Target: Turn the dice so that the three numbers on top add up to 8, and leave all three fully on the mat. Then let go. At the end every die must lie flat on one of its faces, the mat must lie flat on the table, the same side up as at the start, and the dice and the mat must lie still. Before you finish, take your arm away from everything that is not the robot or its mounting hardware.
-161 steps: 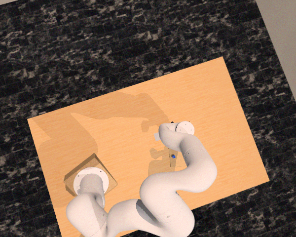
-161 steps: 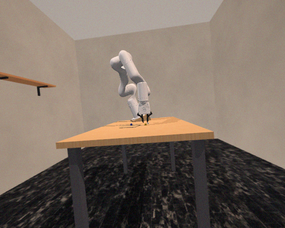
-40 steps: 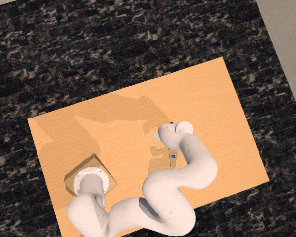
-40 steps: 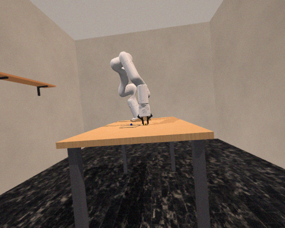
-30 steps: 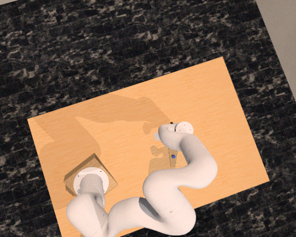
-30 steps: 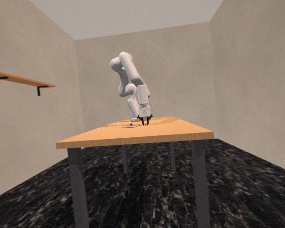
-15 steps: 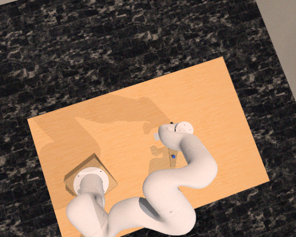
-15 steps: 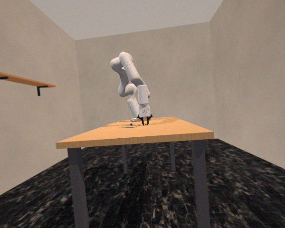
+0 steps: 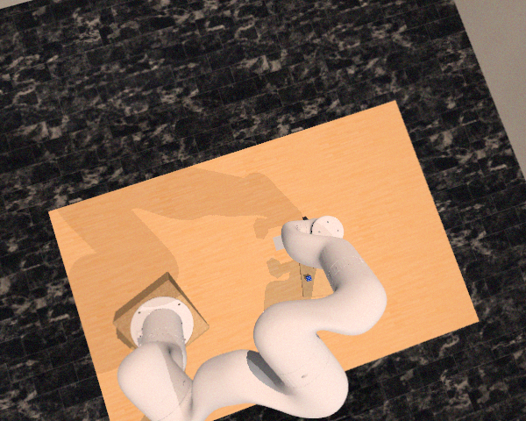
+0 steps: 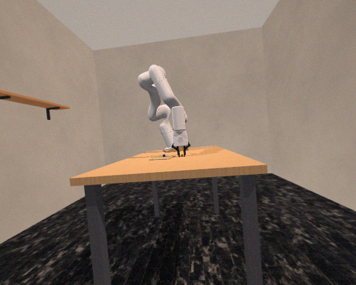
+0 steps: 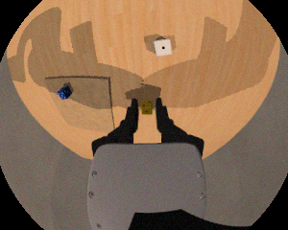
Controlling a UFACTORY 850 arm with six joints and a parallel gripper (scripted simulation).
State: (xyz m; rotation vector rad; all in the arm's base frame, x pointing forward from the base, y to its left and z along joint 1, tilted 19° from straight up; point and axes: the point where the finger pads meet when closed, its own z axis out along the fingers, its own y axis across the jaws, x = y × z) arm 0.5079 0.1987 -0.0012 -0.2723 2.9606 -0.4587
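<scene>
While the pincer (image 10: pixel 181 154) (image 11: pixel 147 104) stands partly open with nothing gripped, the yellow die (image 10: pixel 181 155) (image 11: pixel 147 107) sits between its fingers, off the mat (image 9: pixel 318 289) (image 11: pixel 88 112). Only the blue die (image 9: pixel 309 278) (image 10: pixel 164 155) (image 11: pixel 64 92) is on the mat, near a corner — bare mat lies beside it. The white die (image 11: pixel 162 47), one pip up, rests off the mat, well apart from its edge. From above, the arm (image 9: pixel 283 339) (image 10: pixel 164 88) hides part of the mat — open bench (image 9: pixel 380 172) (image 10: pixel 172 165) (image 11: pixel 127 29) stretches beyond the pincer's end.

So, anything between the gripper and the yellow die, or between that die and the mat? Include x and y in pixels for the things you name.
Nothing visible either way: the yellow die (image 10: pixel 181 155) (image 11: pixel 147 107) sits between the open gripper's (image 10: pixel 181 155) (image 11: pixel 146 101) fingers, and only table separates it from the mat (image 9: pixel 322 288) (image 10: pixel 159 158) (image 11: pixel 88 105).
</scene>
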